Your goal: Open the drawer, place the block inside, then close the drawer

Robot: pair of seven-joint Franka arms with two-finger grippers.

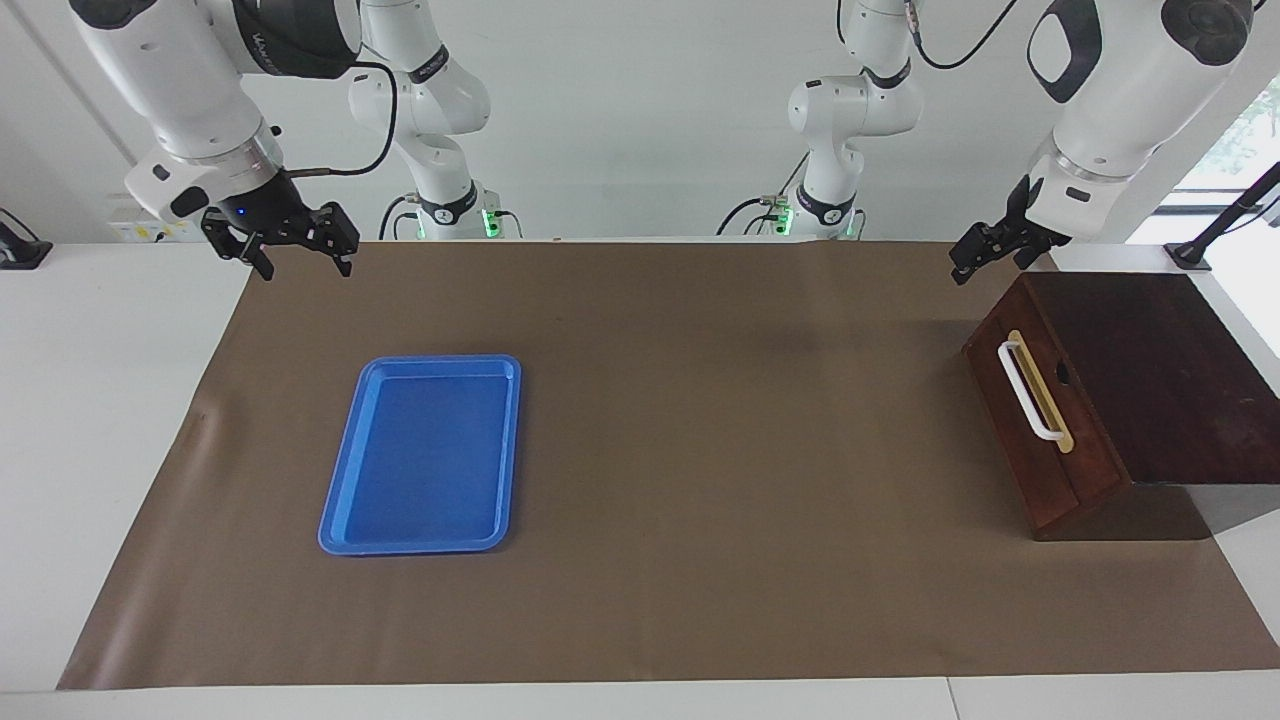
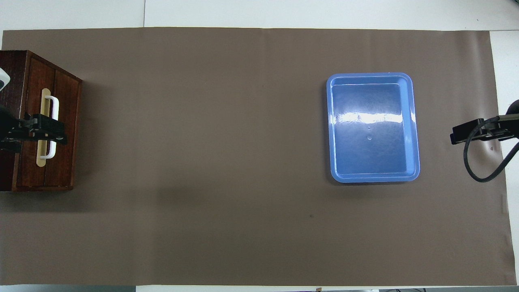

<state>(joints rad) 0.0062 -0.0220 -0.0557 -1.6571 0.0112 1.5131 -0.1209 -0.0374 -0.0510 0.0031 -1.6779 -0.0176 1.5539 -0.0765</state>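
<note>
Brown mat (image 1: 700, 420) over white table (image 1: 100, 400), pale wall, both grippers spread, empty.

No text, number or sign can be made out with certainty. Pale lettering is printed on the dark band of the right arm (image 1: 290, 45) in the facing view, but its letters cannot be read. Nothing else is seen to carry writing.

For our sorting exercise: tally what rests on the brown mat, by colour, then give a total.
Blue: 1, the tray
Dark reddish-brown: 1, the wooden box with its drawer shut
Yellow: 0, no block in view
Total: 2
</note>
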